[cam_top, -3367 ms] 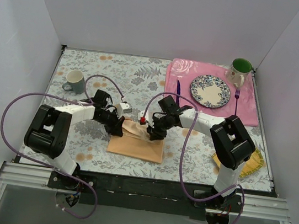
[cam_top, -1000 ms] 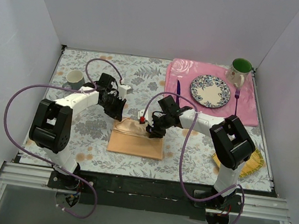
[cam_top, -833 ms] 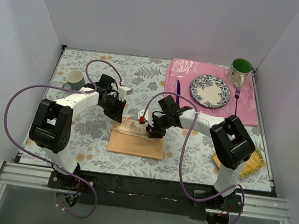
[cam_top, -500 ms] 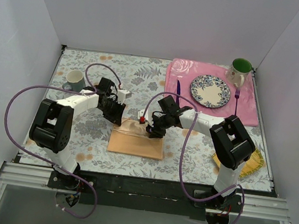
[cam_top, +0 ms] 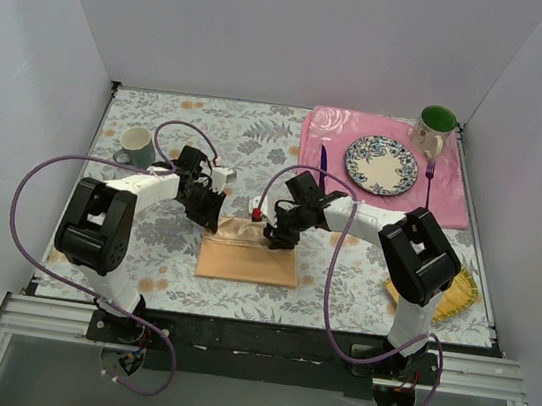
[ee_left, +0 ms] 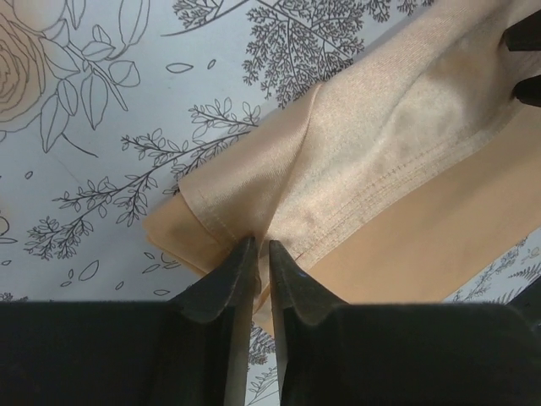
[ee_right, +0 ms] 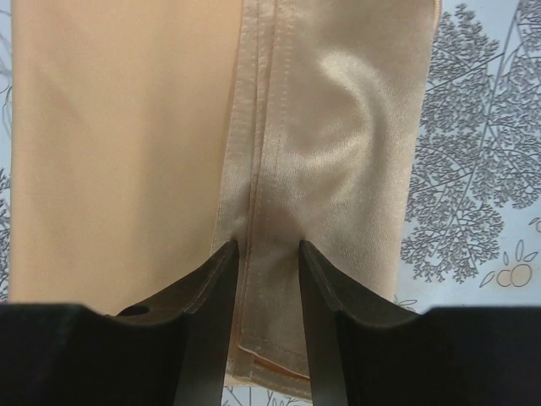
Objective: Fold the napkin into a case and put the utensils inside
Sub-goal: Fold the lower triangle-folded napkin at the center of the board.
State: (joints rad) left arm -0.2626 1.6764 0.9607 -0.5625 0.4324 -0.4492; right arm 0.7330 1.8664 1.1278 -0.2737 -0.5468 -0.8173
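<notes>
Two hands are shown at the far edge of a part-folded cloth. The soft peach-orange square cloth napkin [cam_top: 248, 260] is laid on the floral-printed desk [cam_top: 250, 135] directly under both hands and reaching nearer than them. It forms a wide rectangle with a glossy flap turned over along its far side.

The left hand [ee_left: 260, 245] is pinched almost shut on the stitched hem at the flap's left corner. The right hand [ee_right: 266, 247] is set at the flap's other end, its fingers a little apart with a band of hem between them. Whether that band is clamped or only pressed down cannot be told.

The slim dark purple knife [cam_top: 323, 160] and slim purple fork [cam_top: 429, 175] are seen well beyond the right hand. They are laid on a pink floral placemat [cam_top: 327, 125], one on each side of a blue-patterned plate [cam_top: 382, 166].

The napkin is judged light, limp and rather slippery, so layers may be expected to slide and creases to relax unless held. Hold is best taken at the hemmed corners, where the stitching gives bulk.

In the top view the far edge is covered by both hands. The layer count and any pouch opening cannot be made out, and each wrist view is cut off below by its own fingers.
</notes>
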